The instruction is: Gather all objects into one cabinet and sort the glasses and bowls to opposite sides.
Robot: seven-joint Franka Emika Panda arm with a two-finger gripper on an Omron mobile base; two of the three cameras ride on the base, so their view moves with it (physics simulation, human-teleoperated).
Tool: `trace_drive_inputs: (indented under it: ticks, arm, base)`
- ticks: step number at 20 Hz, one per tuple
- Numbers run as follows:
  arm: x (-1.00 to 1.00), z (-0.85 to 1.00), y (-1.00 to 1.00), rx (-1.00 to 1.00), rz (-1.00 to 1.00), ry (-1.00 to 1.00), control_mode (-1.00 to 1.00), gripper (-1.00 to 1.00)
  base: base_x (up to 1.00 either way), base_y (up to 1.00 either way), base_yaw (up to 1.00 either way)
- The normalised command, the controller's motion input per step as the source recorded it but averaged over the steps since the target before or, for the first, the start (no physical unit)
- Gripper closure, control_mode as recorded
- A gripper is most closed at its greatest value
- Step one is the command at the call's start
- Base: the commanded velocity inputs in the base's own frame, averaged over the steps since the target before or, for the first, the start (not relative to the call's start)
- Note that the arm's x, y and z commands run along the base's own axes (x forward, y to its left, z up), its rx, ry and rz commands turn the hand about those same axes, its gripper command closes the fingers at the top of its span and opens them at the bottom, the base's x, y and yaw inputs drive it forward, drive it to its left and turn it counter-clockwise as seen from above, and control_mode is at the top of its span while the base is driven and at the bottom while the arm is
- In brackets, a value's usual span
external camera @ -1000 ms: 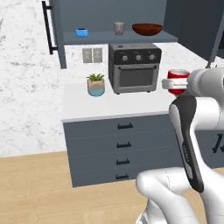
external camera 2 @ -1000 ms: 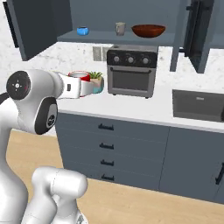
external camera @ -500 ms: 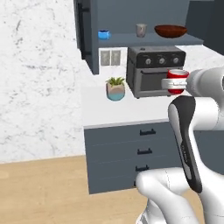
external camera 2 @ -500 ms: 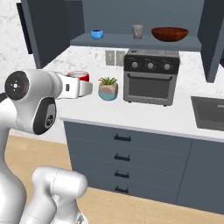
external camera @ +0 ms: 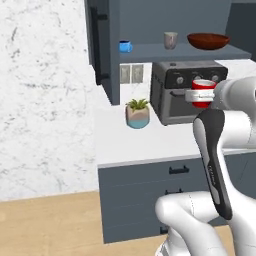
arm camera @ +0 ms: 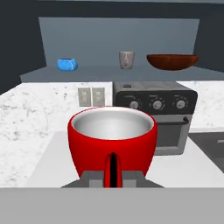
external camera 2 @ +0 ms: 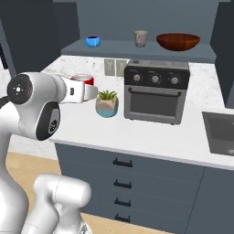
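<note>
One red cup (arm camera: 112,140) upright, mouth up

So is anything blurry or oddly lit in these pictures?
Hand view: the red cup looms large and sharp, its inside evenly pale. Left base view: soft all over, the bowl glossy. Right base view: flat light, a faint shadow under the potted plant.

The cup (arm camera: 112,142) is bright red outside with a pale grey-white inside, the mug (arm camera: 126,59) beige-grey, the bowl (arm camera: 172,61) glossy reddish-brown, and a little cup (arm camera: 67,64) on the same shelf bright blue. The cabinet (external camera: 150,20) and drawers (external camera 2: 132,176) are slate blue, the oven (external camera 2: 156,91) dark grey with a black door. White marble with grey veining covers the wall, and the counter (external camera 2: 151,135) is plain white; the plant (external camera 2: 107,103) is green in a pot banded tan and teal
</note>
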Motion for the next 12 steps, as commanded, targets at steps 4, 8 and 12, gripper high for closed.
trace_drive_inputs:
  ticks: [4, 8, 12]
  arm:
    - [0.0, 0.0, 0.0, 0.0, 0.0, 0.0, 1.0, 1.0]
    - [0.0, 0.0, 0.0, 0.0, 0.0, 0.0, 1.0, 1.0]
    - [0.0, 0.0, 0.0, 0.0, 0.0, 0.0, 1.0, 1.0]
  base:
    - [0.63, 0.08, 0.0]
    - [0.64, 0.08, 0.0]
    - [0.6, 0.07, 0.0]
